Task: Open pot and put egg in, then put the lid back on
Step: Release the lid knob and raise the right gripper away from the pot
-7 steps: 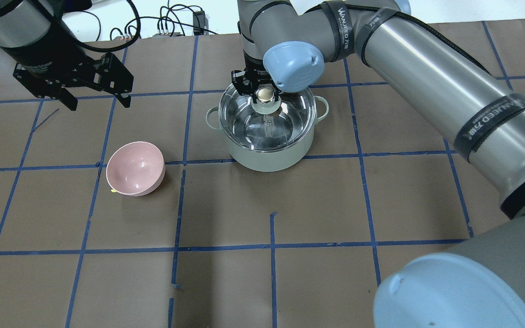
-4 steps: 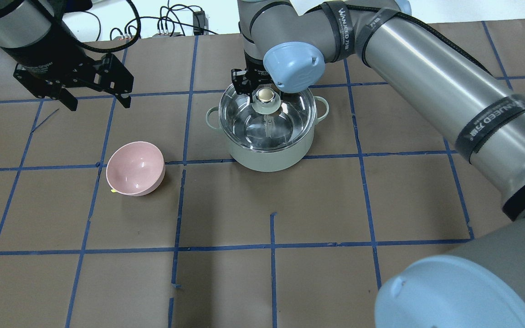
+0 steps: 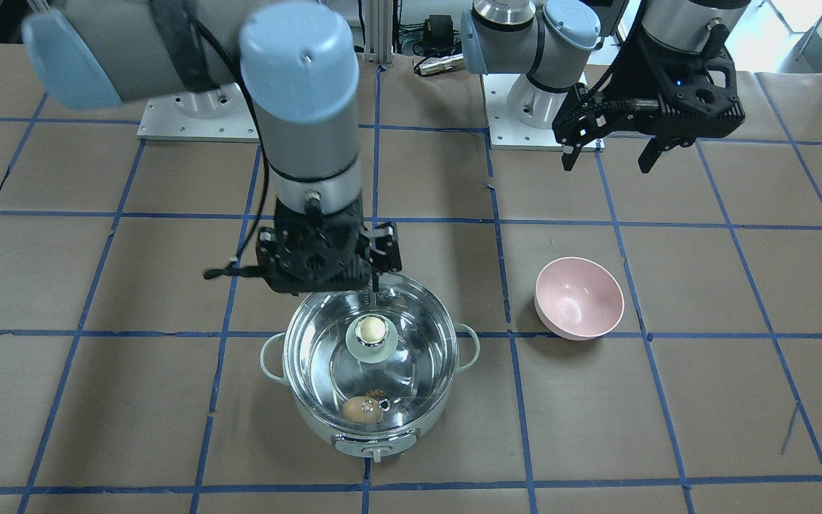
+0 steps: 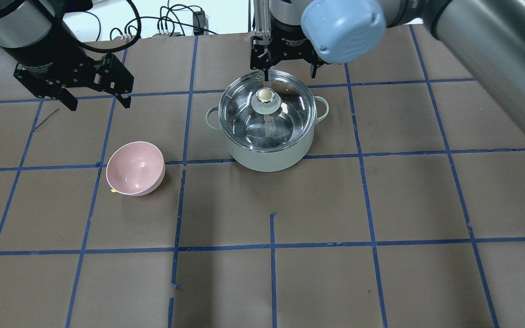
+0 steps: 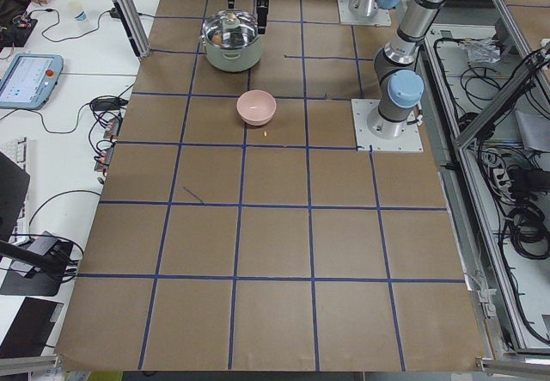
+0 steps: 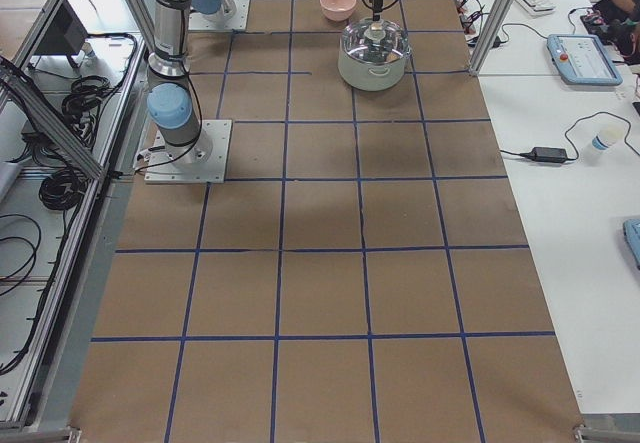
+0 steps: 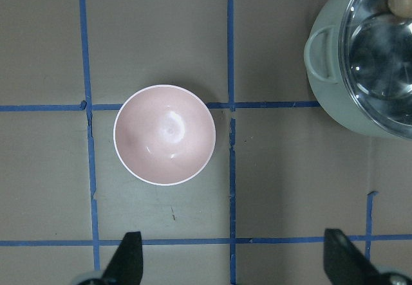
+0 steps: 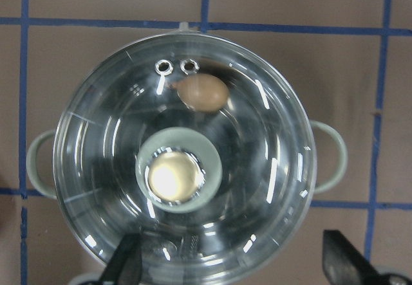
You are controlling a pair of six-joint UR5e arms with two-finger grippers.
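The mint-white pot (image 4: 267,157) stands at the table's back middle with the glass lid (image 4: 290,123) resting on it, gold-capped knob (image 4: 265,95) upright. The tan egg (image 3: 359,410) lies inside the pot near the front switch side and shows through the glass in the right wrist view (image 8: 203,92). My right gripper (image 4: 289,68) is open and empty, raised above the pot's rear rim, clear of the knob. My left gripper (image 4: 99,104) is open and empty, high above the table to the pot's left.
An empty pink bowl (image 4: 136,168) sits on the brown paper left of the pot, below my left gripper (image 7: 235,262). Cables lie beyond the table's far edge. The arm bases (image 3: 546,121) stand on plates behind the pot.
My right gripper has let go of the lid knob, opened wide and risen up and back from the pot. The lid stays on the pot. The left arm has not moved.
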